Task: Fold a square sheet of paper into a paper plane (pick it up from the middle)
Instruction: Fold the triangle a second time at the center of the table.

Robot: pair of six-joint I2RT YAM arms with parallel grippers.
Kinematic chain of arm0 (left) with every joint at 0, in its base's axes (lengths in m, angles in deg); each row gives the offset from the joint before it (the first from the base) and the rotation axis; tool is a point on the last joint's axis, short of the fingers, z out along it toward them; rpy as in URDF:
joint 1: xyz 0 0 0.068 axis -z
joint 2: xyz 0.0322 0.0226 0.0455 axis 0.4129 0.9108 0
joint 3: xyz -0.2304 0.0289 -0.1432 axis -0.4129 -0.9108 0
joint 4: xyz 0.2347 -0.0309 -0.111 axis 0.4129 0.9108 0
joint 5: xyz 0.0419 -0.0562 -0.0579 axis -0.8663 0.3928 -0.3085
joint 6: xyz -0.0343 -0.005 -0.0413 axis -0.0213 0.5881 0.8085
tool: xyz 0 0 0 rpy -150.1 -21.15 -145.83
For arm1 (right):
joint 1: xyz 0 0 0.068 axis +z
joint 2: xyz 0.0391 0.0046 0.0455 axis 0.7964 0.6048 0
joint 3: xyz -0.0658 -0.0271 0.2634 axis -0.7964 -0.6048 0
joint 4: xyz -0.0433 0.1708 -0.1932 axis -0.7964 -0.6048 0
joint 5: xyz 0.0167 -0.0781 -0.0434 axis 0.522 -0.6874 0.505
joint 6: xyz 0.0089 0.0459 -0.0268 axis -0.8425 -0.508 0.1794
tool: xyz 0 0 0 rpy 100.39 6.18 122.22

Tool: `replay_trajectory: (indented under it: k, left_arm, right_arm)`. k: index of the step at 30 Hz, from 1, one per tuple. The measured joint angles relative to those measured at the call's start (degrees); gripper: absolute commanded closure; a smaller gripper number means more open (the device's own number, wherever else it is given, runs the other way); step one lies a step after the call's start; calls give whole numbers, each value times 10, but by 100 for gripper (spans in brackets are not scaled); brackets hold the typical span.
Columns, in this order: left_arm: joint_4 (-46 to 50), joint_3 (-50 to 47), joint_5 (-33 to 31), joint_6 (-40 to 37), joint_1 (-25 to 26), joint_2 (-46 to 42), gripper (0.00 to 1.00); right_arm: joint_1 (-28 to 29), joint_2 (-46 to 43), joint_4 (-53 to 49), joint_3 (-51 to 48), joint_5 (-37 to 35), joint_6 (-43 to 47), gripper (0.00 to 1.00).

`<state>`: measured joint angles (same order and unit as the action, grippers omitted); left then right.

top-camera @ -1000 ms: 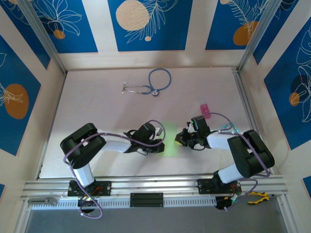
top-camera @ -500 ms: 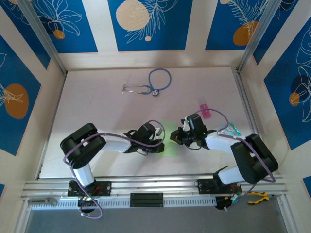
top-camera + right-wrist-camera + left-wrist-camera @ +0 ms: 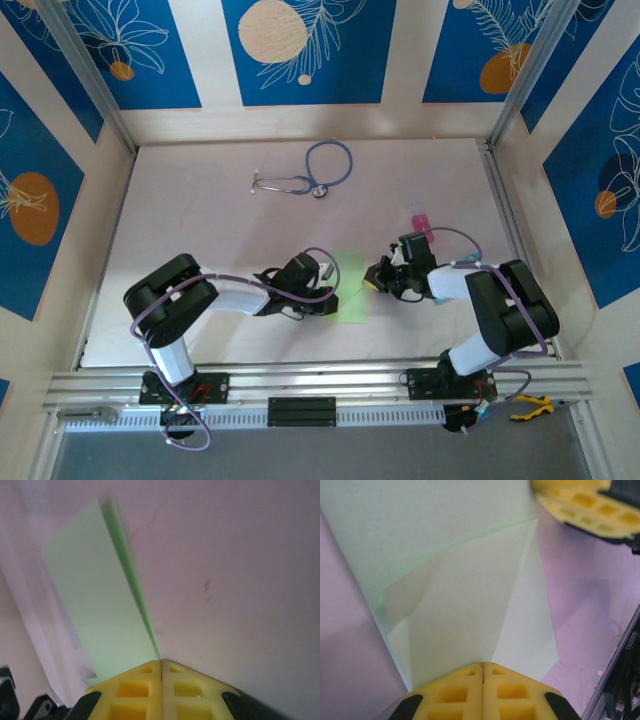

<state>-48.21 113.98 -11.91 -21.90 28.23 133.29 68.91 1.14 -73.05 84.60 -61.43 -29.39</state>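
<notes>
Your right gripper (image 3: pixel 377 279), jaws pressed together, has backed off to right edge of paper (image 3: pixel 350 290) after reaching over it half a second ago. Your left gripper (image 3: pixel 327 284), jaws also shut, likely gripping paper, hasn't moved. Its tips sit at paper's left edge, likely pinning it. Paper lies mid-table between grippers, partly folded, diagonal creases showing. Right-side crease pass probably done; plane not yet formed. Table (image 3: pixel 200 230) pale, matte. Stethoscope (image 3: pixel 305 175) far back, pink block (image 3: pixel 421 225) right. Blue leaf-print walls.

One paper sheet (image 3: pixel 350 302), one stethoscope (image 3: pixel 320 190), one pink block (image 3: pixel 421 222), two pincers (image 3: pixel 333 288) (image 3: pixel 371 284).
</notes>
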Motion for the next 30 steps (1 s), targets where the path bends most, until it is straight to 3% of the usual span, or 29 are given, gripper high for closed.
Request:
replay_trajectory:
  k: [5,11,19,30]
  left_arm:
    - [0,0,0,0,0,0,100]
    - [0,0,0,0,0,0,100]
    - [2,-2,0,0,0,-2,100]
    - [6,-3,0,2,0,-6,100]
  right_arm:
    - [-7,-25,5,0,-2,3,94]
    - [79,-100,2,7,-25,21,99]
    - [131,-88,3,-8,-22,10,100]
    - [123,-24,14,-23,-26,8,100]
